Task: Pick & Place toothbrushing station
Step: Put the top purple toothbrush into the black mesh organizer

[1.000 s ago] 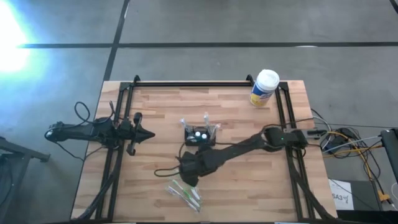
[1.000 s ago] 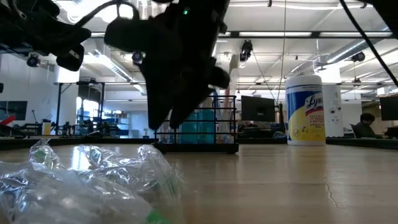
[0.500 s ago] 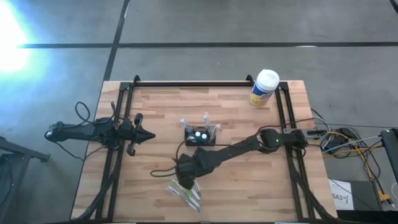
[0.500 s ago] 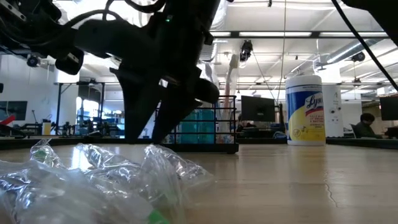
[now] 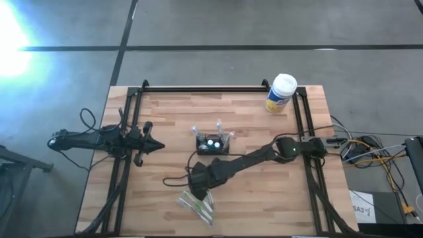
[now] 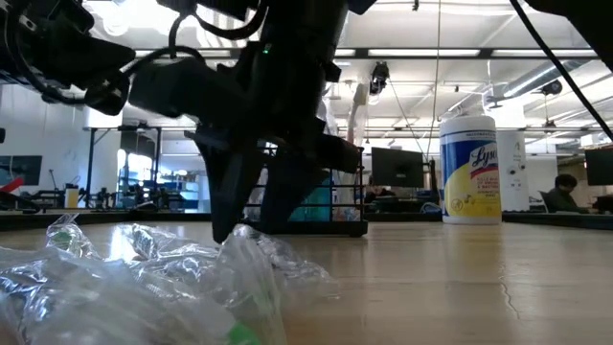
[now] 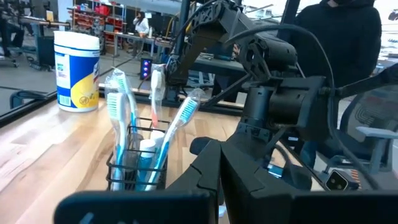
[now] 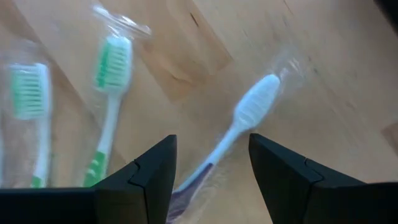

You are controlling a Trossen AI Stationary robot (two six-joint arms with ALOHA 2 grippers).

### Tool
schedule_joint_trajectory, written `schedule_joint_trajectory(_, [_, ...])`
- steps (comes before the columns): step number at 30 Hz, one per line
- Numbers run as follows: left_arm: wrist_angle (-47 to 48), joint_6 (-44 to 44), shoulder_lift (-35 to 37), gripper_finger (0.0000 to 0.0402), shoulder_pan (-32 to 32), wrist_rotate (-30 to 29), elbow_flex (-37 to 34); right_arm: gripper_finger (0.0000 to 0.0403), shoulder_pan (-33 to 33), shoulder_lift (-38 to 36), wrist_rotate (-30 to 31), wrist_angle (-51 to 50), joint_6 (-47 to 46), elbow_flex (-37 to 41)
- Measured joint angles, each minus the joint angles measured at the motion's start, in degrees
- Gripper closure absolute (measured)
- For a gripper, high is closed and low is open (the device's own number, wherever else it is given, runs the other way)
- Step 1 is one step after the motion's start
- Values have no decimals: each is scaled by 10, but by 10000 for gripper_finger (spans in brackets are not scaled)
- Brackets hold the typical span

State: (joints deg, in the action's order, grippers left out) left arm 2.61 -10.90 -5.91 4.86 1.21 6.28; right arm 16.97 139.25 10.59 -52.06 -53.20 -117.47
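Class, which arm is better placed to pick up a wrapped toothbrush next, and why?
The right: its end effector hangs open directly over the purple-and-white wrapped toothbrush, fingers straddling it. The left end effector waits at the table's left edge.

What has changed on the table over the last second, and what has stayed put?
The right pincer has come down over the wrapped toothbrushes at the table's near edge, open astride a white one, gripping nothing yet. The toothbrushing station, yellow canister and left pincer kept their places.
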Motion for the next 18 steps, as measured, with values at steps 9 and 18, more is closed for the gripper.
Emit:
schedule_joint_trajectory(9, [0,-1,0,392,0,1,0,208,6,11,-3,0,1,10])
schedule_joint_trajectory(18, [0,5,0,392,0,1,0,303,5,17,-13,0,60,5])
